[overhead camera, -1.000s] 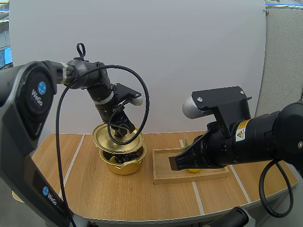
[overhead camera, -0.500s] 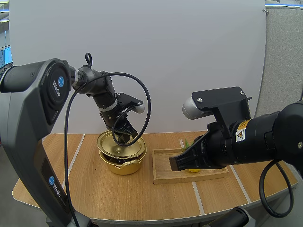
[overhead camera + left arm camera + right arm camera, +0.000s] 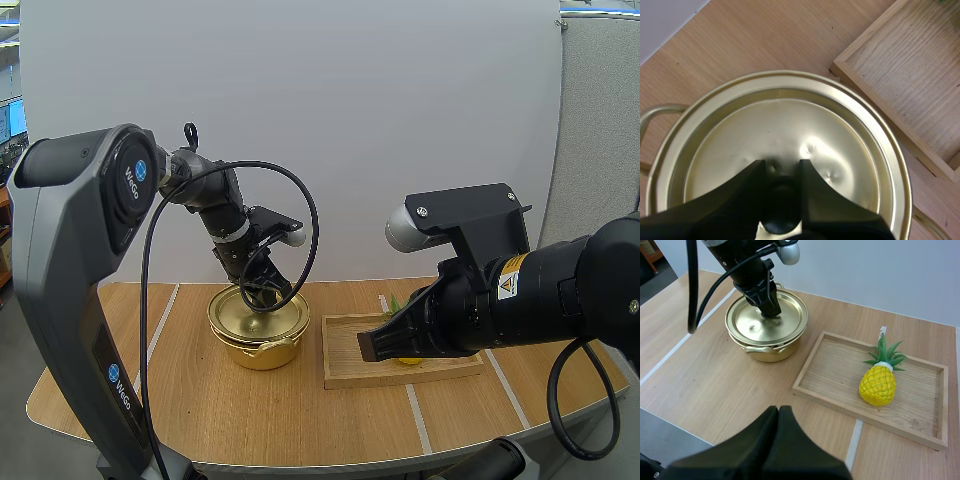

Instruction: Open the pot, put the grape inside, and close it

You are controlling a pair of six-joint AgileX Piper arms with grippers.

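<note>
Two grippers: one left gripper (image 3: 781, 172) and one right gripper (image 3: 778, 412) are working at one table (image 3: 250, 420).
Left gripper: it is standing over the pot (image 3: 262, 348), its two fingers parted only a little and pinching the one black knob (image 3: 781, 212) of the lid (image 3: 790, 125) between their tips.
Right gripper: it is hovering above the table's near edge, in front of the tray (image 3: 840, 375); its two fingers are lying pressed together as one dark wedge, gripping nothing.
One pot: gold, it is standing on the table just left of the tray, a narrow gap showing between them; two side handles (image 3: 650, 115) are sticking out.
One lid: gold, it is sitting level on the pot and covering it.
One tray: wooden, it is lying flat on the table.
One pineapple (image 3: 877, 385): a yellow toy with green leaves, it is lying inside the tray, around the middle.
</note>
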